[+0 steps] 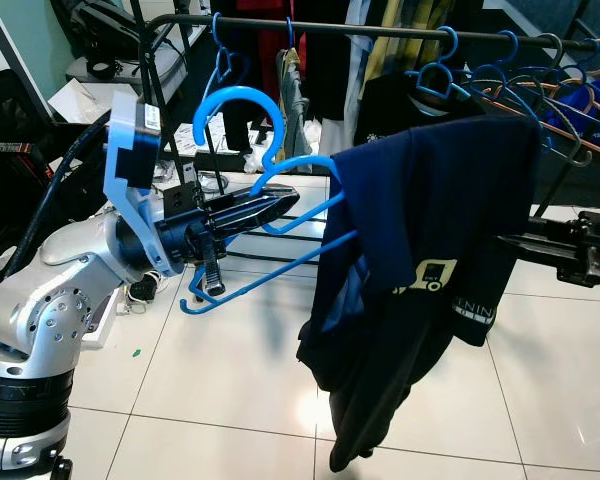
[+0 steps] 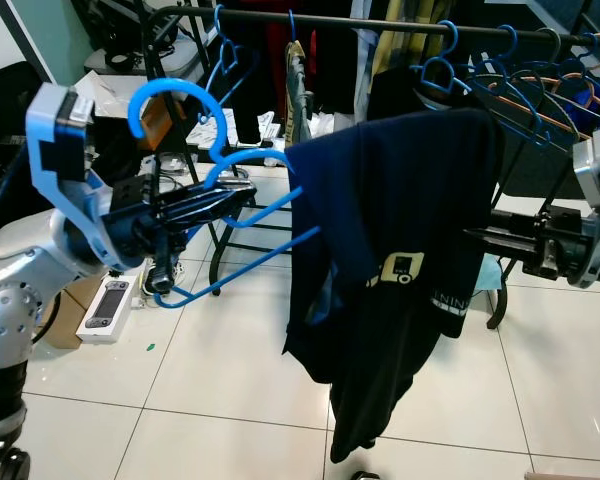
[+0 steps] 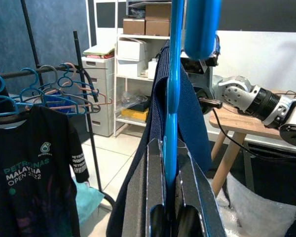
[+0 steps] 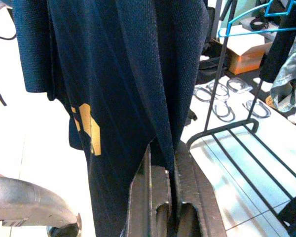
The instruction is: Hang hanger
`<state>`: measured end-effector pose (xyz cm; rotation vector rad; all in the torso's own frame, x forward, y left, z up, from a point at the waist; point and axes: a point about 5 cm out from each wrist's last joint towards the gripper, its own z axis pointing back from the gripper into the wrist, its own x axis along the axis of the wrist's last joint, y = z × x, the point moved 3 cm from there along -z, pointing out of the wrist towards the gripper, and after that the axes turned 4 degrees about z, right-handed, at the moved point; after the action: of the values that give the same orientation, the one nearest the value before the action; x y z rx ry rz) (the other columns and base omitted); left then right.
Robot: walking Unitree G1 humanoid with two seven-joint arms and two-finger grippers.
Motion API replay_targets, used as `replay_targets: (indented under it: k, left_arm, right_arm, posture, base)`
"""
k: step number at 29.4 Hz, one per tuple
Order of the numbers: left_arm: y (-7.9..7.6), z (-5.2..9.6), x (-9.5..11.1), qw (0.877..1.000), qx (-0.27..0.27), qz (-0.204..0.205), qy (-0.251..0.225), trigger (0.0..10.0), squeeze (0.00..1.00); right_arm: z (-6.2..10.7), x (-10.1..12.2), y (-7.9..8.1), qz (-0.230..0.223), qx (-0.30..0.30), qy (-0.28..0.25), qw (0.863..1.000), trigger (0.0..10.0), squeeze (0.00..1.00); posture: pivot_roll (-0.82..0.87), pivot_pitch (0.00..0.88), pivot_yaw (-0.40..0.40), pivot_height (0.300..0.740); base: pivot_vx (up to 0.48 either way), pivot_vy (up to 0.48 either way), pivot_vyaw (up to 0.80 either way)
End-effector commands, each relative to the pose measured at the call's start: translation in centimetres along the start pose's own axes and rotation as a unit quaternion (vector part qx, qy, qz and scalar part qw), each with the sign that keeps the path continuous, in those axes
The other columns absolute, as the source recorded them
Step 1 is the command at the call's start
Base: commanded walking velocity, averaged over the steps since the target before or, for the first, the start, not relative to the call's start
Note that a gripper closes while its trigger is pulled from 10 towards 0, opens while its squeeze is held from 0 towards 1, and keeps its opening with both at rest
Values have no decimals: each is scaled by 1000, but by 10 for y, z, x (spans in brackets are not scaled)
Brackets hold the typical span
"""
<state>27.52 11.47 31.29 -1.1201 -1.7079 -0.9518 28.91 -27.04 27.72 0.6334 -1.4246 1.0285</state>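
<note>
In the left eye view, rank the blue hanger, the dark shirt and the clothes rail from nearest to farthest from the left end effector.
1. Blue hanger, gripped in the left end effector.
2. Dark shirt, draped on the hanger's far end.
3. Clothes rail, behind and above.

My eyes see even indoor light, sharp; glare spots the floor tiles (image 1: 310, 405); my wrist views blur up close.
</note>
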Motion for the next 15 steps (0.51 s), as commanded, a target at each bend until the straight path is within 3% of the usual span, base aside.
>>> replay_targets:
  k: [1, 7, 8, 11, 12, 13, 14, 15]
  left_arm:
    - [-2, -1, 14, 1000, -10, -9, -28, 7020, 0]
    - [-4, -3, 19, 999, -16, 2, -50, 6941, 0]
    - [-2, -1, 8, 1000, -9, 9, -27, 7255, 0]
    - [-1, 1, 2, 1000, -5, 13, -16, 7255, 0]
    - [2, 6, -9, 1000, 6, 12, 13, 7412, 0]
    - [2, 6, -9, 1000, 6, 12, 13, 7412, 0]
    - [5, 13, -21, 999, 18, 17, 37, 7725, 0]
    - [5, 13, -21, 999, 18, 17, 37, 7725, 0]
  right_arm:
    - [-5, -7, 3, -7, 10, 10, 1000, 0, 0]
    - [-8, -8, 3, -4, 5, 8, 1000, 0, 0]
    - [-10, 0, -1, 2, -10, -20, 1000, 0, 0]
    - [-10, 4, -2, 5, -15, -34, 999, 0, 0]
    - [-9, 15, -5, 7, -24, -70, 997, 0, 0]
    - [-9, 15, -5, 7, -24, -70, 997, 0, 0]
    - [-5, 30, -9, 11, -35, -115, 993, 0, 0]
    - [-5, 30, -9, 11, -35, -115, 993, 0, 0]
  posture:
    - [-79, 137, 25, 740]
    - [-81, 137, 27, 740]
    - [-80, 137, 28, 740]
    - [-79, 137, 28, 740]
    - [-78, 138, 28, 740]
    - [-78, 138, 28, 740]
    - [-77, 139, 28, 740]
    - [-77, 139, 28, 740]
  base:
    - [0, 0, 0]
    - [0, 0, 0]
    - [0, 0, 0]
    - [0, 0, 0]
    - [0, 0, 0]
    - [0, 0, 0]
    - [0, 0, 0]
    - [0, 0, 0]
